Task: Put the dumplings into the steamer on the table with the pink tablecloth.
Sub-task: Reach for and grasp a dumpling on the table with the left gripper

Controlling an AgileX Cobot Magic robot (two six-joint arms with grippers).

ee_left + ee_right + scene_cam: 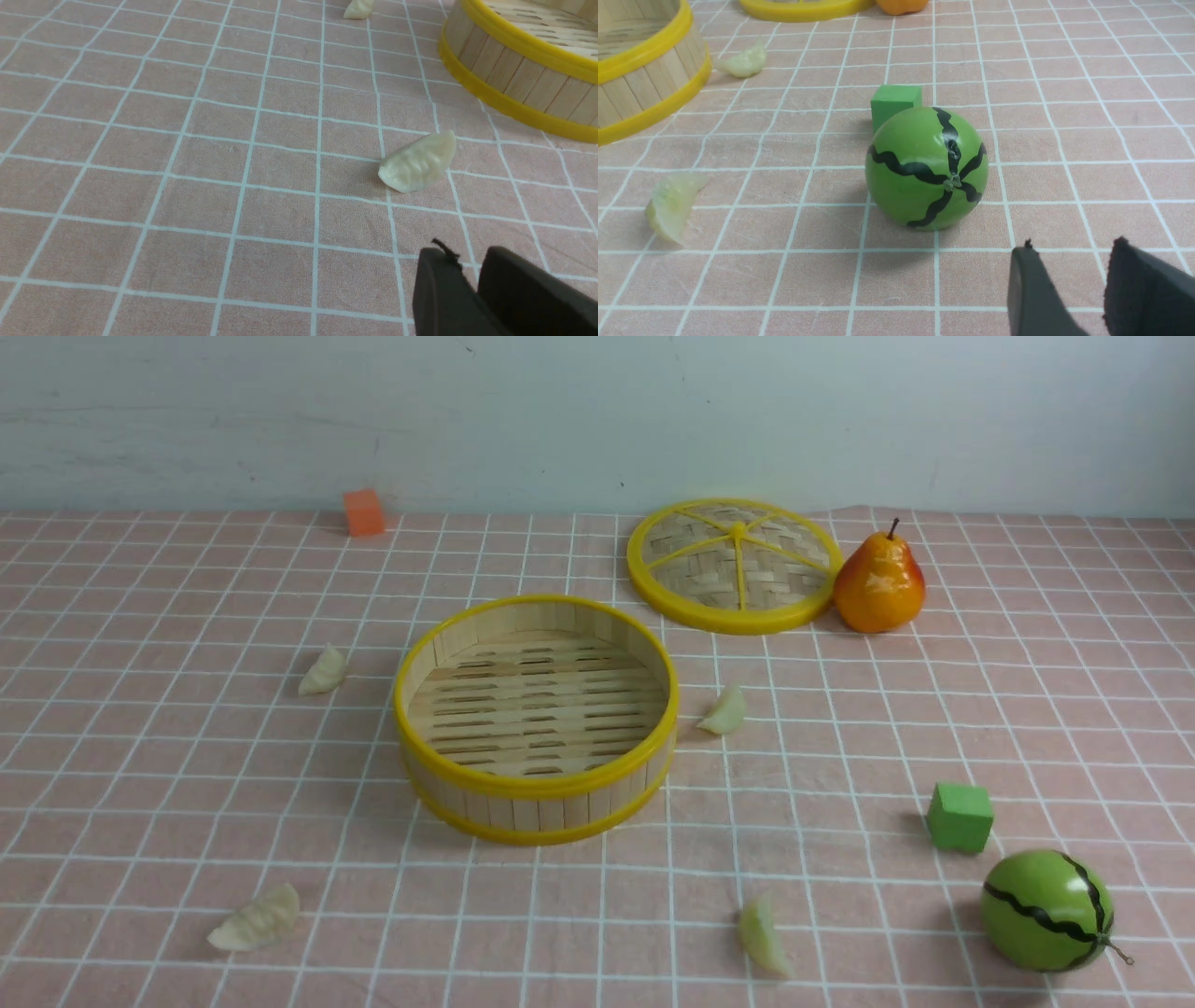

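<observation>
The steamer stands empty mid-table on the pink tablecloth. Around it lie the dumplings: a cream one at its left, a cream one at the front left, a greenish one by its right wall, and a greenish one at the front. Neither gripper shows in the front view. In the left wrist view my left gripper hovers short of the cream dumpling, jaws slightly apart and empty. My right gripper is open and empty, close to the toy watermelon; a greenish dumpling lies off to one side.
The steamer's lid lies at the back right with a toy pear touching it. A green cube and the watermelon sit at the front right. An orange cube stands by the back wall.
</observation>
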